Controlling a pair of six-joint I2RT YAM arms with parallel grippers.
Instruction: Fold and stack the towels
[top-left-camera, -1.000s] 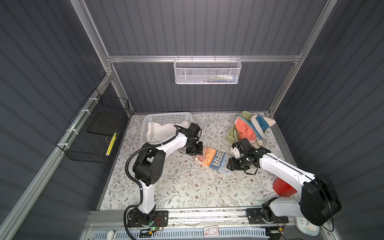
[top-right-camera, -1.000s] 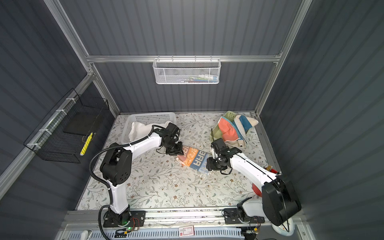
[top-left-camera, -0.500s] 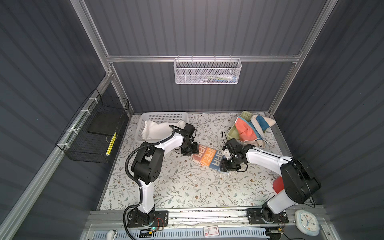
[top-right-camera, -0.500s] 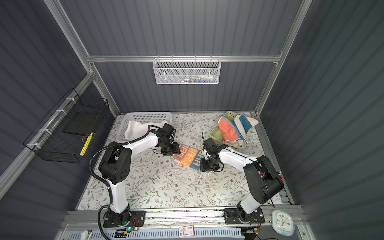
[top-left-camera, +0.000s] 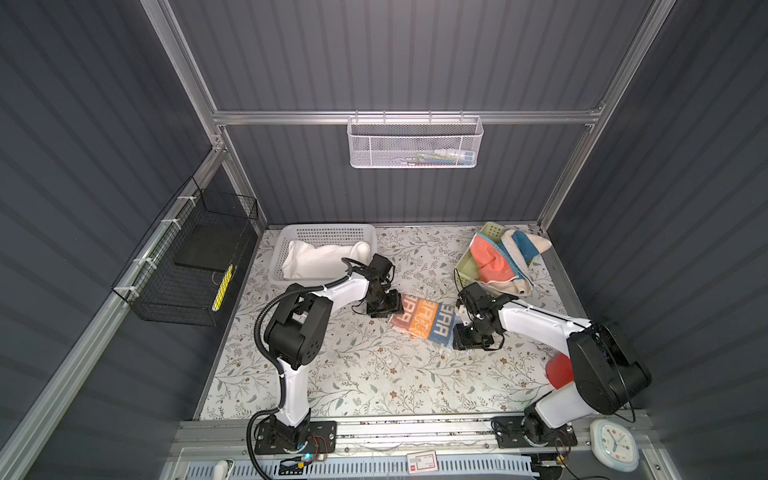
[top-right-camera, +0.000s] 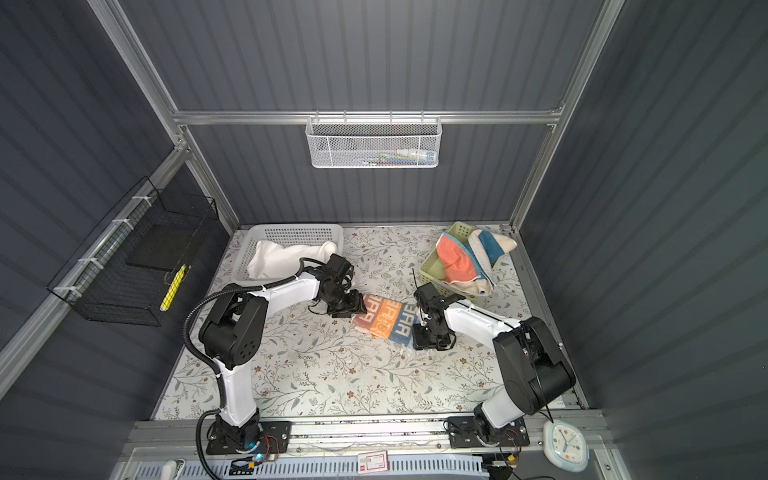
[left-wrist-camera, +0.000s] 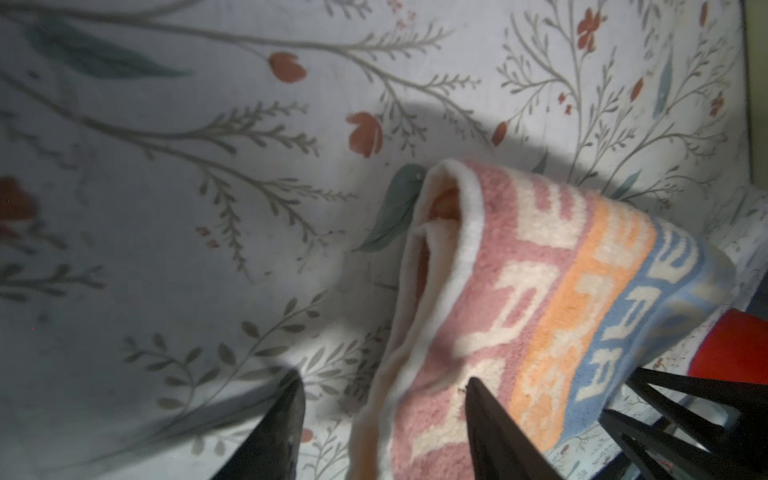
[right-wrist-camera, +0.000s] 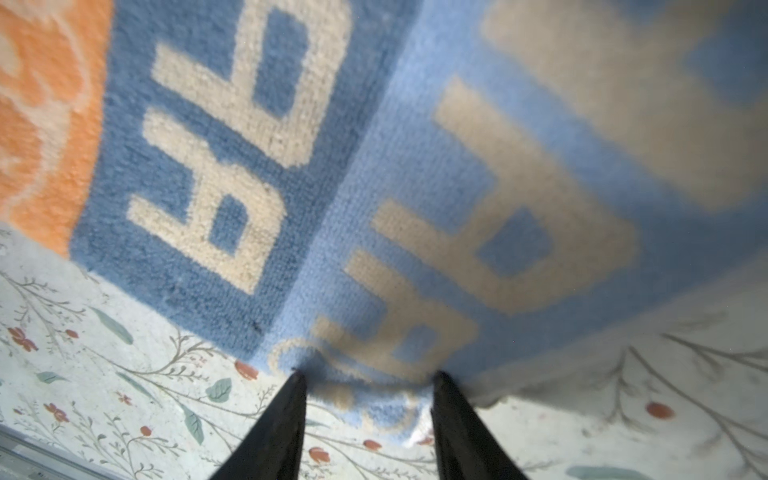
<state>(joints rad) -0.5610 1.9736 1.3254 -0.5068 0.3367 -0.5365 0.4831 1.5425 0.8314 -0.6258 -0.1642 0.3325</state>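
As the lettered towel (top-left-camera: 424, 323) lies between them, left gripper (left-wrist-camera: 384, 384) gapes astride its pink end; right gripper (right-wrist-camera: 368, 376): hold unclear.

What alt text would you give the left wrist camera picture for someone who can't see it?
A folded towel banded pink, orange and blue with big cream letters lies on a floral table covering. The left gripper has its two black fingers apart, either side of the towel's cream edge.
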